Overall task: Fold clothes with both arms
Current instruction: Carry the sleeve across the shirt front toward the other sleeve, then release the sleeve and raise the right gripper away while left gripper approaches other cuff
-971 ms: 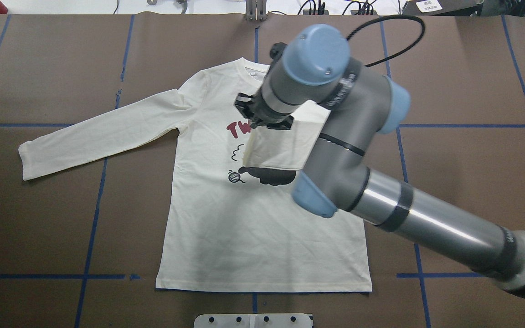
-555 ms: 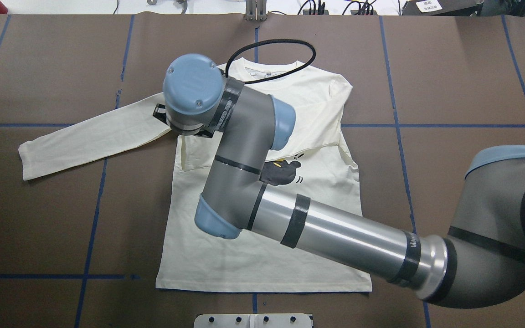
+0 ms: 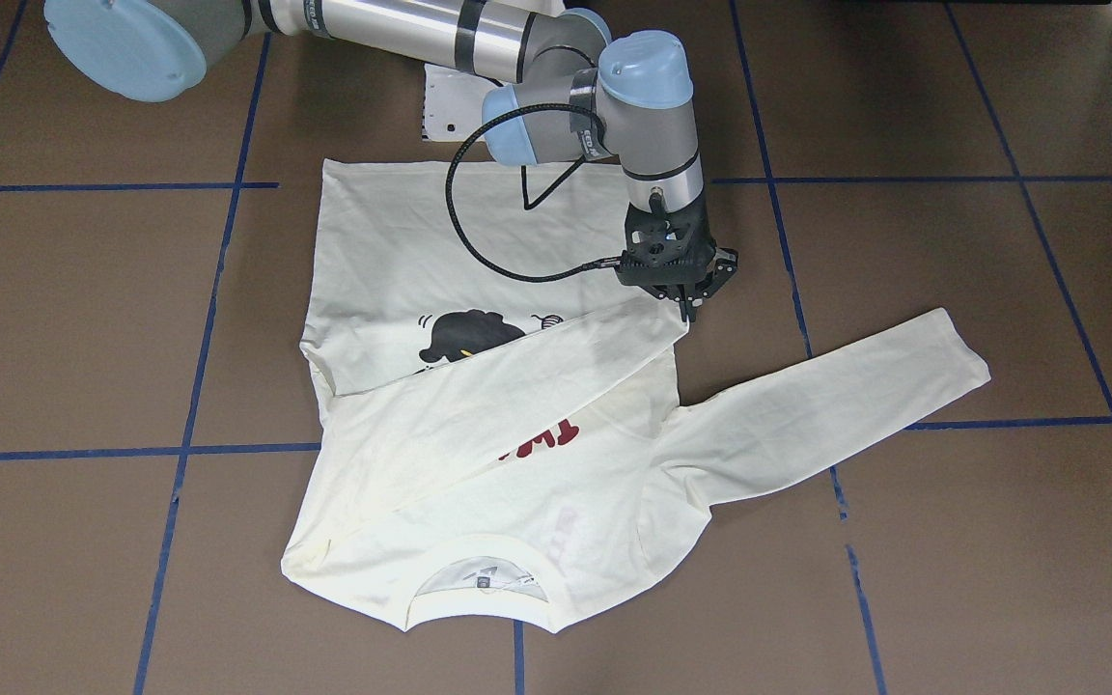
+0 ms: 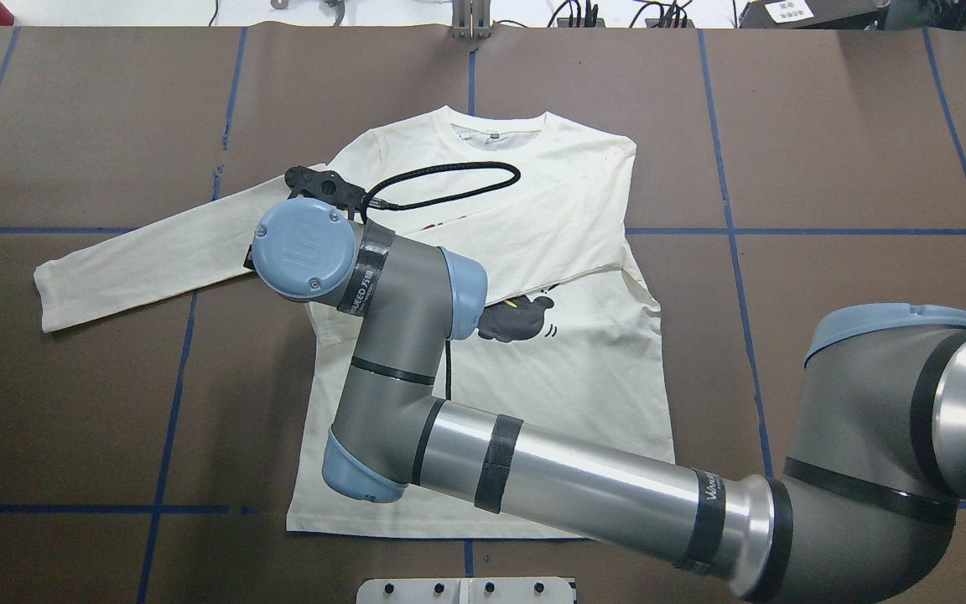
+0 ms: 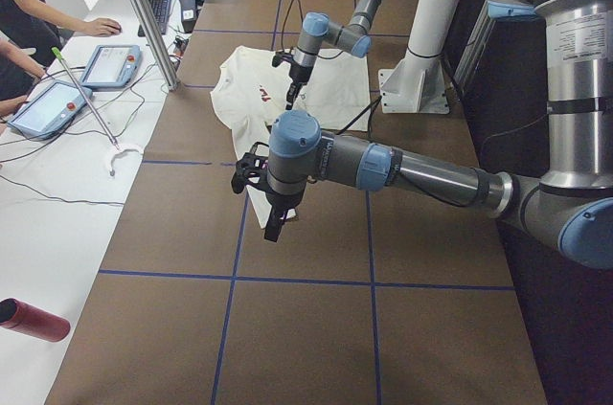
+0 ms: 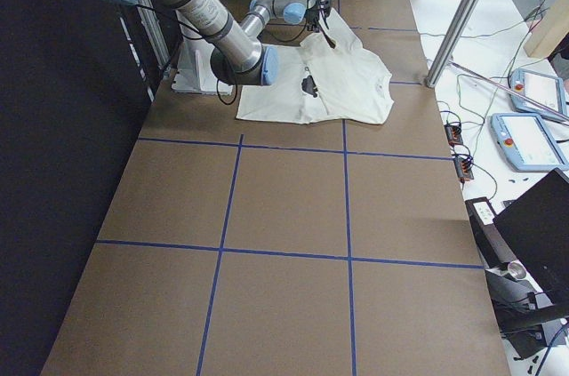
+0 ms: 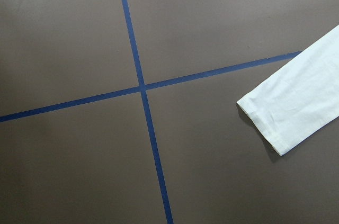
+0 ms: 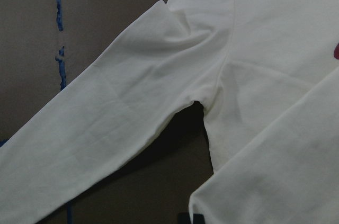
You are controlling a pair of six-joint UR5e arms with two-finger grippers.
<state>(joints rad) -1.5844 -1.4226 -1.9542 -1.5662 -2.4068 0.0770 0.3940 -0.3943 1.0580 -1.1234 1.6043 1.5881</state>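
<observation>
The cream T-shirt [image 4: 567, 352] lies print side up on the brown table, collar at the far side. Its right sleeve [image 3: 517, 386] is folded diagonally across the chest and covers most of the red lettering. The left sleeve [image 4: 139, 252] lies stretched out, with its cuff in the left wrist view [image 7: 286, 113]. My right gripper [image 3: 689, 307] points at a slant down at the folded sleeve's cuff, beside the left armpit, with its jaws closed on the cuff. The overhead view hides it under the wrist. My left gripper [image 5: 273, 223] hovers over bare table, and I cannot tell whether it is open.
Blue tape lines [image 4: 173, 377] grid the table. The white base plate [image 4: 466, 590] sits at the near edge. The right arm's black cable [image 4: 449, 180] loops over the shirt's chest. Operators, tablets [image 5: 110, 65] and a metal pole [image 5: 144, 12] stand along the far side.
My right arm has carried the right sleeve leftward across the chest to the left armpit. Since the last frame the wrist has shifted toward the robot. The left sleeve has not moved.
</observation>
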